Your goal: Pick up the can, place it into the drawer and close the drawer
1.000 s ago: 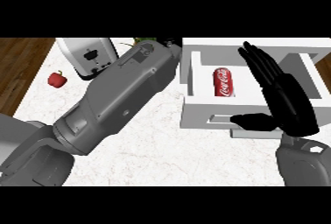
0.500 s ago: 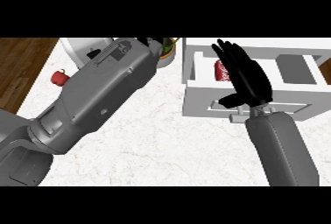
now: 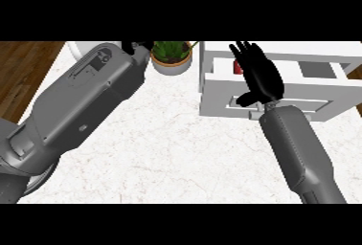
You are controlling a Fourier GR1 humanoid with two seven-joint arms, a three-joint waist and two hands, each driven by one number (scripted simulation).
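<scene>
The white drawer (image 3: 216,91) stands pulled out at the upper right of the head view. A red sliver of the can (image 3: 238,68) shows inside it; my right hand (image 3: 259,75) hides the rest of the can. That hand is open, with straight fingers pointing away from me across the drawer's front wall and interior. My left forearm (image 3: 84,105) slants from the lower left up to the top centre. Only dark bits of the left hand (image 3: 134,46) show at its far end, beside the plant.
A potted green plant (image 3: 172,55) in a grey pot stands just left of the drawer. The white marble counter (image 3: 176,153) spreads between my two forearms. Wooden floor (image 3: 21,72) lies past the counter's left edge.
My right arm has stretched forward and its hand now covers the can in the drawer. The view has shifted: the toaster and apple are gone and the plant has come in.
</scene>
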